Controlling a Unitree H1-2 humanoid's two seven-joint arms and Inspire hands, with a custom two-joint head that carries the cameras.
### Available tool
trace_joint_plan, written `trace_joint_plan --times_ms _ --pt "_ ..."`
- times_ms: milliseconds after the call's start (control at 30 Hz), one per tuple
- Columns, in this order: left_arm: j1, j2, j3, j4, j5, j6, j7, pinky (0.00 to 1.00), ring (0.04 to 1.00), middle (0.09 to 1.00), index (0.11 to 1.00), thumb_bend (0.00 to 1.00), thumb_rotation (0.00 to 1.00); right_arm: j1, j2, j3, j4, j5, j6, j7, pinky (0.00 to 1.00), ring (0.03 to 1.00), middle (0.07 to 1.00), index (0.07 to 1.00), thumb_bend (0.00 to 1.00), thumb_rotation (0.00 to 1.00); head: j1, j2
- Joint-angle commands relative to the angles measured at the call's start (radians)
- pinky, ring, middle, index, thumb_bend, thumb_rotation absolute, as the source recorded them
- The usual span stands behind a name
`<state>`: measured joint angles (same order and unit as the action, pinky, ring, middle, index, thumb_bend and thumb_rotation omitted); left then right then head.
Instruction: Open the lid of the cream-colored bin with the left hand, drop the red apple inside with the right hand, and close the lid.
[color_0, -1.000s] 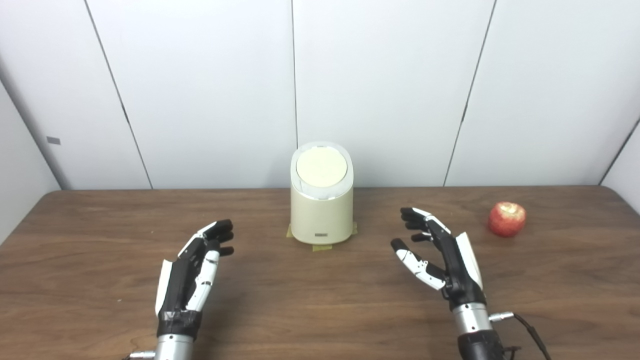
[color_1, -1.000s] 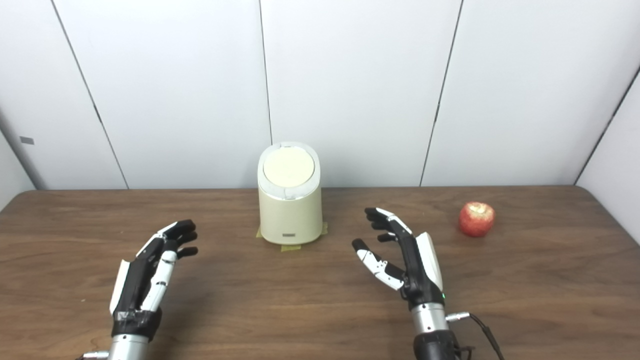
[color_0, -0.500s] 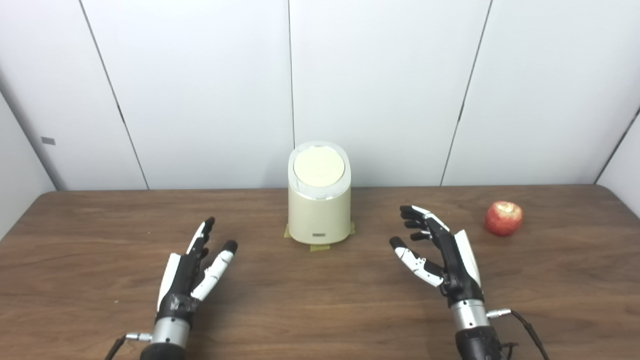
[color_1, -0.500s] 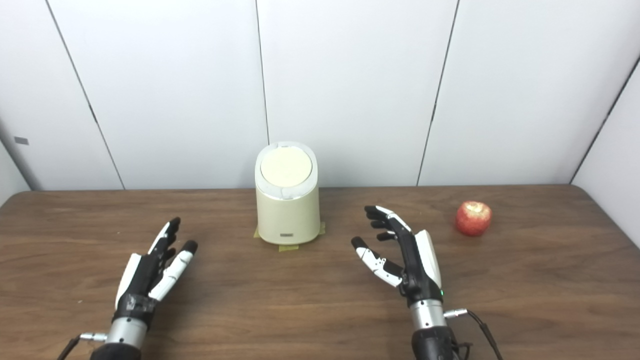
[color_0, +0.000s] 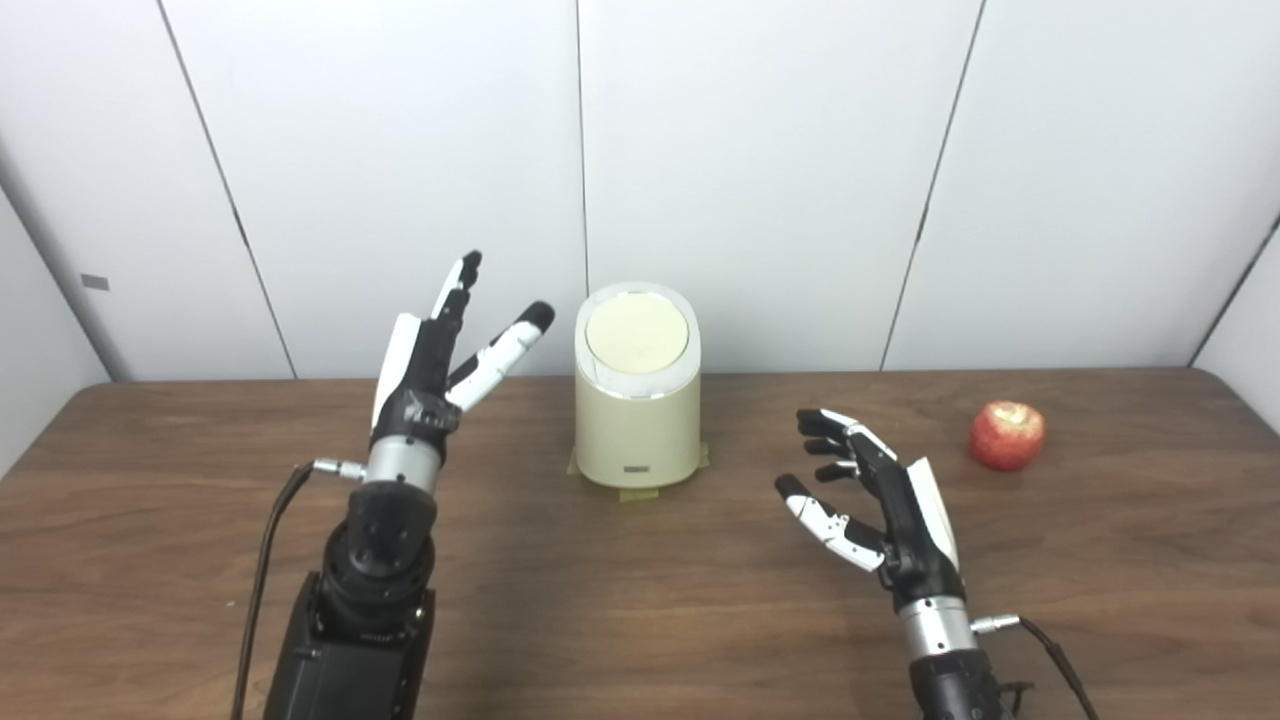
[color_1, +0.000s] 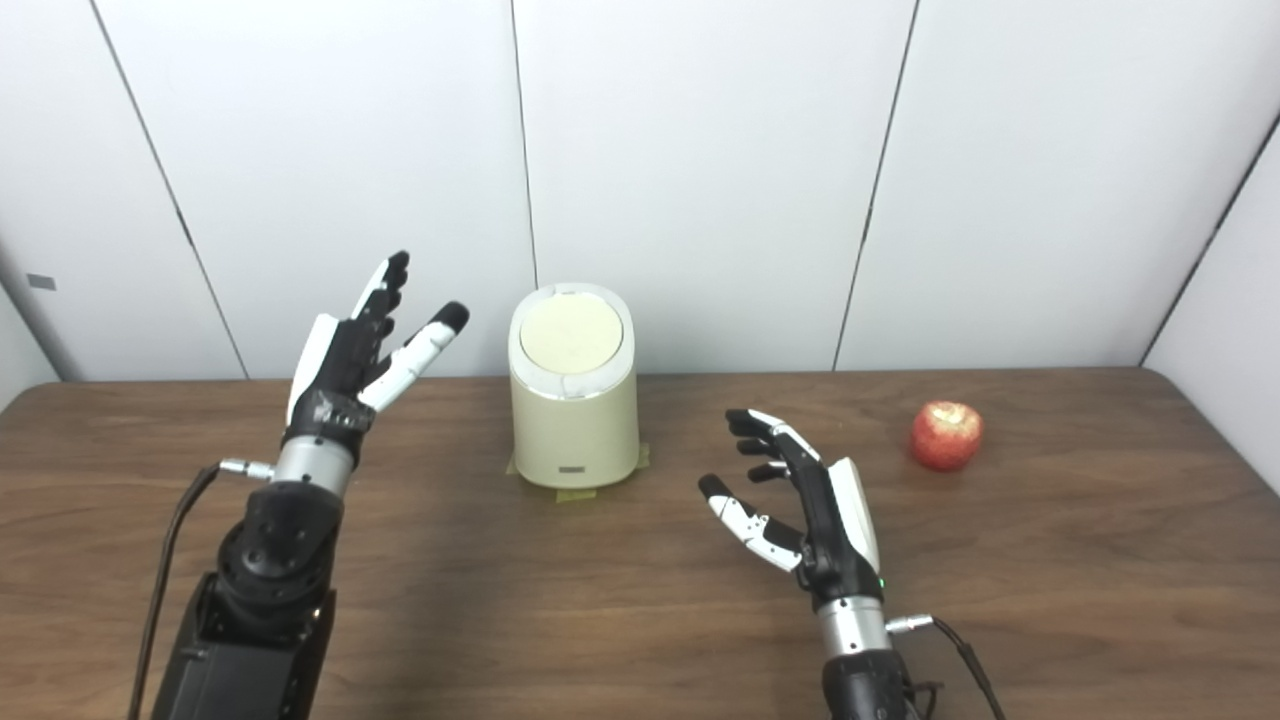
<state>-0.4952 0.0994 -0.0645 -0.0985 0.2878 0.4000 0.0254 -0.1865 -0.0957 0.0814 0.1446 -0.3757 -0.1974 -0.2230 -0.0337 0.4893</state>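
The left robot hand (color_0: 430, 365) is raised above the tabletop (color_0: 640, 590), just to the left of the cream-colored bin (color_0: 637, 415) and about level with its top. Its fingers (color_0: 455, 290) are stretched out and spread, the thumb angled toward the bin, and it holds nothing and touches nothing; a clear gap shows between the thumb tip and the bin's side. The bin stands upright near the back middle of the tabletop, on small patches of yellowish tape (color_0: 640, 494), and its round lid (color_0: 637, 333) lies flat and closed on top. The right robot hand (color_1: 815, 515) hangs low over the tabletop, in front of the bin and to its right, palm turned inward with the fingers loosely curled and apart, the thumb held out to the side; it too is empty and in contact with nothing. The red apple (color_0: 1006, 436) sits on the tabletop well to the right of the bin, apart from the right robot hand, toward the table's far right side.
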Motion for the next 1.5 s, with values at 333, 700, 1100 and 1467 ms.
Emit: trace_joint_plan --times_ms 333,700,1100,1467 --pt "-0.209 -0.054 -0.095 0.169 0.241 0.069 -0.022 1.0 1.0 1.0 1.0 0.82 0.47 0.005 0.002 0.011 0.004 -0.017 -0.019 0.002 0.61 0.725 0.756 0.751 0.23 0.38 -0.009 0.002" --pt "-0.286 -0.106 -0.075 0.338 0.443 0.07 -0.008 1.0 1.0 1.0 1.0 0.86 0.39 0.013 0.006 0.02 -0.017 -0.014 0.005 0.016 0.6 0.716 0.757 0.752 0.23 0.36 -0.017 0.005" --pt "-0.305 -0.102 -0.08 0.397 0.471 0.069 0.015 1.0 1.0 1.0 1.0 0.73 0.42 0.015 0.006 0.02 -0.019 -0.007 0.006 0.019 0.58 0.699 0.748 0.746 0.23 0.33 -0.018 0.005" --pt "-0.309 -0.092 -0.086 0.415 0.474 0.069 0.002 1.0 1.0 1.0 1.0 0.67 0.5 0.018 0.003 0.028 -0.025 -0.016 0.002 0.024 0.58 0.697 0.743 0.741 0.23 0.28 -0.025 0.008"
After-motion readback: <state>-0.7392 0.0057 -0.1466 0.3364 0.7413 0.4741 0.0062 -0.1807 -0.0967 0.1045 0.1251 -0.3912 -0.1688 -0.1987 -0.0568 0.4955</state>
